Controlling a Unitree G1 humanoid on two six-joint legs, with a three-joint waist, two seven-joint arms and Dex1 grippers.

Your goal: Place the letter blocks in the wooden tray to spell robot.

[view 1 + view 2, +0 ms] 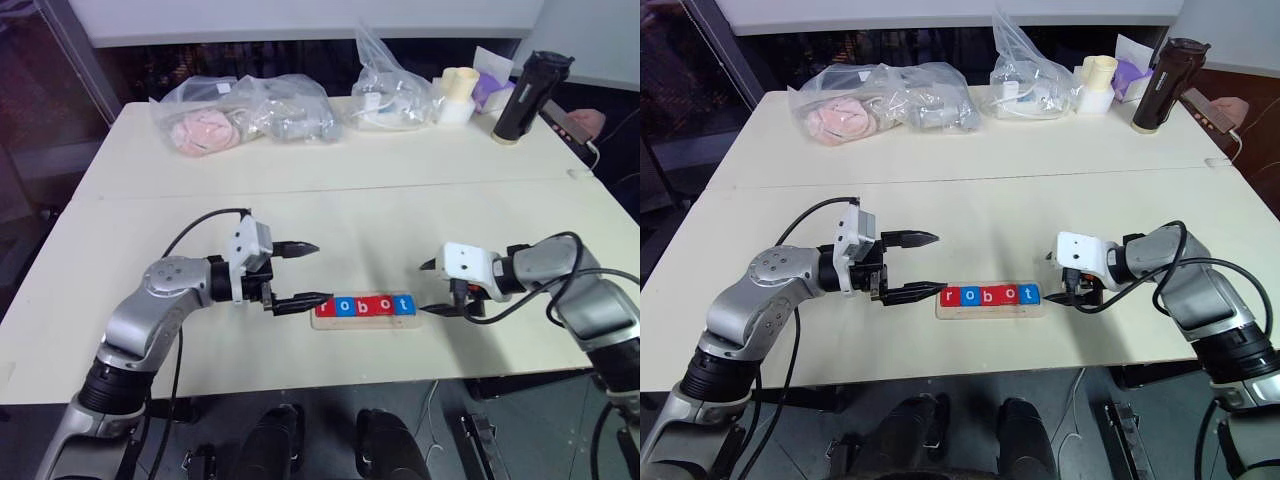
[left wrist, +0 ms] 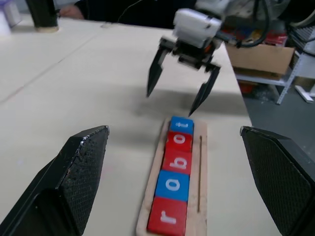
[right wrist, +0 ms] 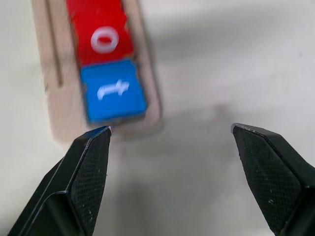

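All 5 letter blocks [image 1: 362, 306] are sitting in a row in the wooden tray [image 1: 365, 322] near the table's [image 1: 330, 215] front edge, spelling "robot", so I am judging the task finished. I am holding my left gripper [image 1: 304, 271] and right gripper [image 1: 431, 288] spread and empty, 1 at each end of the tray.

This looks like a robotics lab or test room rather than a home. 2 pale tables [image 1: 330, 170] are pushed together into 1 plain work surface. Along the far edge lies loose test stock — clear plastic bags [image 1: 245, 110] stuffed with small objects, another bag [image 1: 385, 85] of white items, a dark bottle [image 1: 530, 95]. The left wrist view shows metal shelving [image 2: 300, 73] and a cardboard box [image 2: 261, 56] beyond the table — storage, not furnishing. Dark panels [image 1: 890, 50] back the space.
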